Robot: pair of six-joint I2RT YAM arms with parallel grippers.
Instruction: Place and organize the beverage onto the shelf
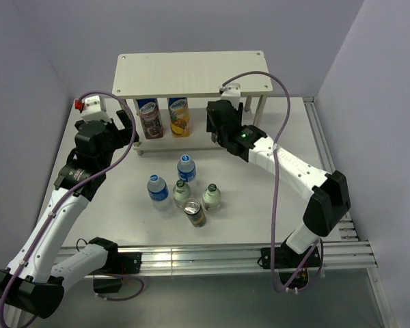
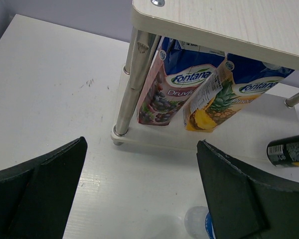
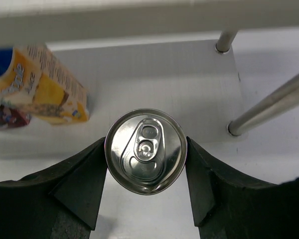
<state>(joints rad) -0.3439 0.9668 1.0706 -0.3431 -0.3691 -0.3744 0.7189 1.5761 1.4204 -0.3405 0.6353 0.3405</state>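
Note:
My right gripper (image 1: 215, 130) is shut on a dark can with a silver top (image 3: 145, 151), one finger on each side. It holds the can on its side over the front of the shelf's lower board (image 3: 164, 69), right of the cartons. The can's side shows in the left wrist view (image 2: 288, 149). The shelf's top board (image 1: 191, 74) is bare. On the table stand two blue-labelled plastic bottles (image 1: 186, 167) (image 1: 157, 189), two green glass bottles (image 1: 182, 193) (image 1: 212, 197) and a second can (image 1: 195, 212). My left gripper (image 2: 142, 186) is open and empty by the shelf's left front post (image 2: 128, 84).
Two tall printed cartons (image 1: 150, 117) (image 1: 180, 116) stand on the left half of the lower tier. Thin metal posts (image 3: 269, 107) rise at the shelf's right end. A plastic bottle's base shows just beside my left gripper's right finger.

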